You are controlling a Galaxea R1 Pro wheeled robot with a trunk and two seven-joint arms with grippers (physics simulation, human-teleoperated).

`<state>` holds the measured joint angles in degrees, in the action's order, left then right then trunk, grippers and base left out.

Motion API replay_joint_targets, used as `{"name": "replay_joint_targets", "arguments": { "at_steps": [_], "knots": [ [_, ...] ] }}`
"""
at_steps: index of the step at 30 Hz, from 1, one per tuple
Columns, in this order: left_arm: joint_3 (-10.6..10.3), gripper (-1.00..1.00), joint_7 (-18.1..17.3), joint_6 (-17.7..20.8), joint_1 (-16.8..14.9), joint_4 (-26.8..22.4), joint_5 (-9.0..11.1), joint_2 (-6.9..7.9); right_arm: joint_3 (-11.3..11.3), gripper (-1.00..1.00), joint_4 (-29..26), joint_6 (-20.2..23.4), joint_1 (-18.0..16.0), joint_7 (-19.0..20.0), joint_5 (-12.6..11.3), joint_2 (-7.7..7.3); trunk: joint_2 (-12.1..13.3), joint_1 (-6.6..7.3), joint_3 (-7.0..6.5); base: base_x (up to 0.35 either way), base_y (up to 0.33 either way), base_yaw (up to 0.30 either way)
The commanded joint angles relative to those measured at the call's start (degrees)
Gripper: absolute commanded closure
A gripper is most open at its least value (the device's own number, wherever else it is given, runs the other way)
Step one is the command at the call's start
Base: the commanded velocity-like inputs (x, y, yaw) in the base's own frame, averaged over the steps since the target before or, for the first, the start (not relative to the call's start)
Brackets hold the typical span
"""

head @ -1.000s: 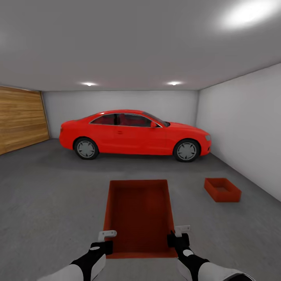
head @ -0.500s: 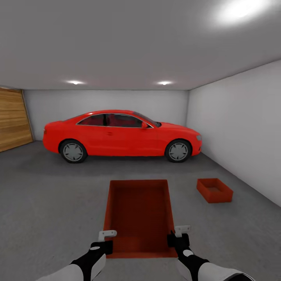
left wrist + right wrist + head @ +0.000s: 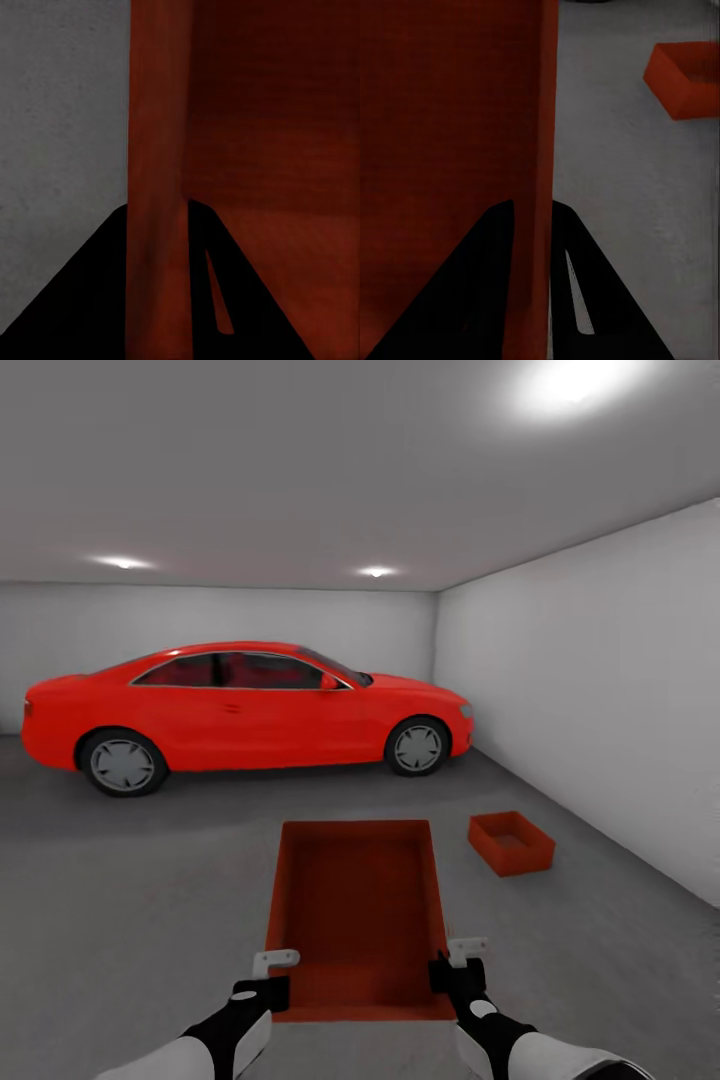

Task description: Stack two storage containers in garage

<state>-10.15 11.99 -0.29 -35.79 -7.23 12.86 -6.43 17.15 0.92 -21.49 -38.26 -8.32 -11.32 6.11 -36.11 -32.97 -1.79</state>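
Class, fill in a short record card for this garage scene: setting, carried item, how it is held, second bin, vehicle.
Setting: garage with smooth dark grey concrete floor
Carried item: orange-red open-top plastic bin
Hold: left hand and right hand, each clamped on a side wall
Second bin: matching orange-red plastic bin on the floor, ahead to the right, near the white wall
Vehicle: red car

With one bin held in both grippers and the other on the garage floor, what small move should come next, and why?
Probably roll forward and slightly right. The held container is pinched at its side walls by the left gripper and right gripper, while the second container sits on the floor ahead to the right, too far off for stacking.
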Motion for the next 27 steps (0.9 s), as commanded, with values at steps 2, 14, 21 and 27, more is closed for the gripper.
{"name": "replay_joint_targets", "arguments": {
  "at_steps": [2, 14, 21, 27],
  "knots": [
    [0.13, 1.00, 0.05, 0.09, 0.02, -0.15, 0.68, 0.01, -2.74, 1.00, 0.04, -0.13, -0.06, -0.03, -0.20, 0.04, -0.02, -0.05, 0.01, 0.320, 0.172, -0.286],
    [0.13, 1.00, 0.05, 0.10, 0.02, -0.15, 0.68, 0.01, -2.74, 1.00, 0.04, -0.13, -0.06, -0.03, -0.20, 0.07, -0.02, -0.05, 0.01, 0.320, 0.173, -0.286],
    [0.13, 1.00, 0.05, 0.11, 0.02, -0.15, 0.68, 0.01, -2.74, 1.00, 0.04, -0.13, -0.06, -0.10, -0.20, 0.13, -0.02, -0.05, 0.01, 0.316, 0.182, -0.286],
    [0.13, 1.00, 0.05, 0.10, 0.02, -0.15, 0.68, 0.01, -2.74, 1.00, 0.04, -0.13, -0.06, -0.12, -0.20, 0.14, -0.02, -0.05, 0.01, 0.310, 0.190, -0.286]
  ]
}}
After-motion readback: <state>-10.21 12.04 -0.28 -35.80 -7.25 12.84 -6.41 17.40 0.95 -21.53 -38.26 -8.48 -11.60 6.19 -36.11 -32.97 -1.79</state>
